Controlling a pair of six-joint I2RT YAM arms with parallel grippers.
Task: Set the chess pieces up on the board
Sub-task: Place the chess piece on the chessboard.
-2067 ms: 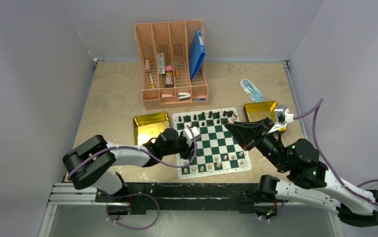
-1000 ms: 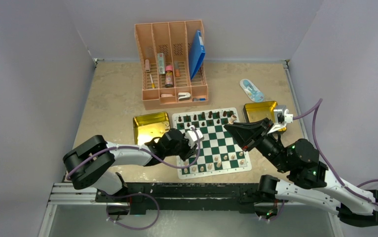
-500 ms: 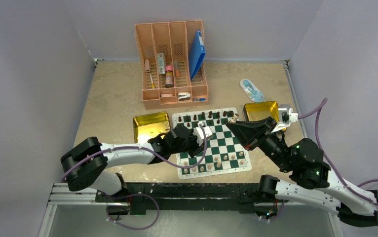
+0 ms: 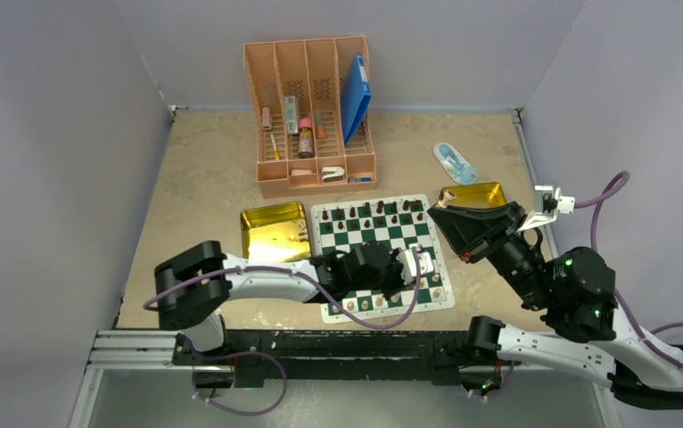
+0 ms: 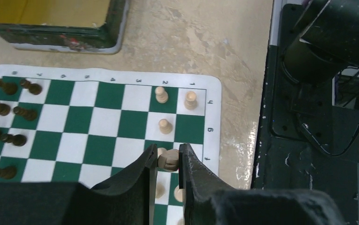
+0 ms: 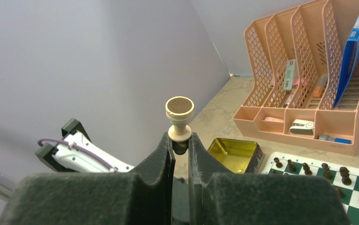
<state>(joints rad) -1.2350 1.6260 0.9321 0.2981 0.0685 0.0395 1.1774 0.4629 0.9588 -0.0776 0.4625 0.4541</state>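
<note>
grey wall (image 6: 74,56), right pincer (image 6: 180,139) clamps pale piece (image 6: 179,114)

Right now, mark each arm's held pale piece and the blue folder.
Right arm's piece (image 6: 179,122): right wrist view, stem under the round base.
Left arm's piece (image 5: 168,159): left wrist view, middle.
Blue folder (image 4: 354,98): top view, front cover.

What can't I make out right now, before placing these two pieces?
- Left wrist view: the left gripper covers the board squares under its pale piece.
- Right wrist view: the right gripper hides the head of its upturned piece; kind unclear.
- Top view: pieces too small to identify.
</note>
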